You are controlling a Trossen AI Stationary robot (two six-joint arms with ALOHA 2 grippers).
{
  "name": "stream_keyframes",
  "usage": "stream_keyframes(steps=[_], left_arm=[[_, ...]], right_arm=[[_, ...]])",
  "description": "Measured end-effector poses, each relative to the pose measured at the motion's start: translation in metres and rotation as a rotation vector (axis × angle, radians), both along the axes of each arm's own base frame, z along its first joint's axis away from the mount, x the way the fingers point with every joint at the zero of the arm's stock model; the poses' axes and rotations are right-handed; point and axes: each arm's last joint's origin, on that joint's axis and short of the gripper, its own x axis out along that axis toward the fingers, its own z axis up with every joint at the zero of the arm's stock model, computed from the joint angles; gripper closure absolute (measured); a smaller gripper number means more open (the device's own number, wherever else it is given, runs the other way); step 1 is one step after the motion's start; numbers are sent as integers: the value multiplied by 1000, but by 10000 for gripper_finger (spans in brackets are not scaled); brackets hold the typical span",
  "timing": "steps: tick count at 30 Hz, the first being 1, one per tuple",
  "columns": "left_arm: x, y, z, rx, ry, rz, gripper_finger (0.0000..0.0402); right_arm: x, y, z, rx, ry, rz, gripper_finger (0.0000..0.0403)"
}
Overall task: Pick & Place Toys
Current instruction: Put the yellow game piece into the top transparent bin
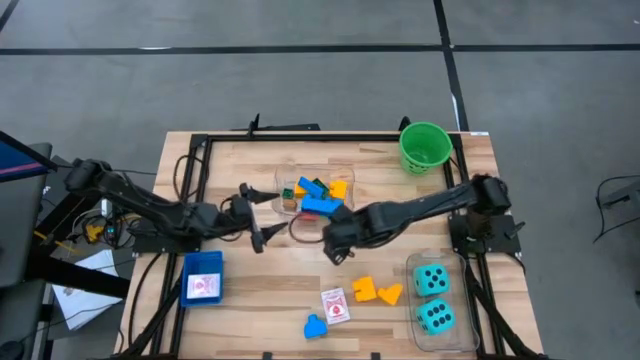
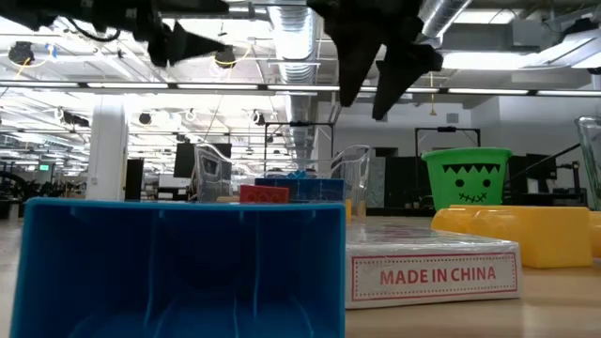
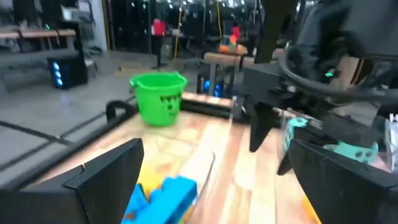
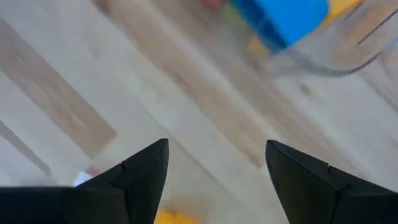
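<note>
My right claw (image 1: 335,250) hangs spread wide and empty; the yellow bricks (image 1: 376,291) lie just beyond it, probably light, hard and slick, so I'd pinch flat sides.

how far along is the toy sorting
Partly done. Bricks sit in the middle clear tub, two dice in the right tub. Both grippers, left and right, are open and empty. Yellow bricks, a blue piece and a card remain loose.

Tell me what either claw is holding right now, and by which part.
Nothing is held. The right claw is open over bare wooden table; the left claw is open near the clear plastic tub of bricks.
</note>
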Motion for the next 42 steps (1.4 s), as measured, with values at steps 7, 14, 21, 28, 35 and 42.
stream_keyframes(steps=[7,14,21,28,35,42], left_arm=[[13,-7,-27,-113,77,-41,4],[22,-20,-55,-133,189,-73,4],[27,-31,-67,-133,231,-169,4],[31,-29,-59,-103,164,-232,4],[34,-24,-58,-88,164,-263,4],[37,-16,-57,-96,152,-253,4]], right_arm=[[13,24,-25,-11,181,-6,142],[7,56,-39,0,180,-59,142],[-4,79,-38,-20,146,-146,142],[-17,104,-38,-25,94,-243,142],[-29,134,-44,12,37,-339,142],[-28,145,-80,-10,121,-395,142]])
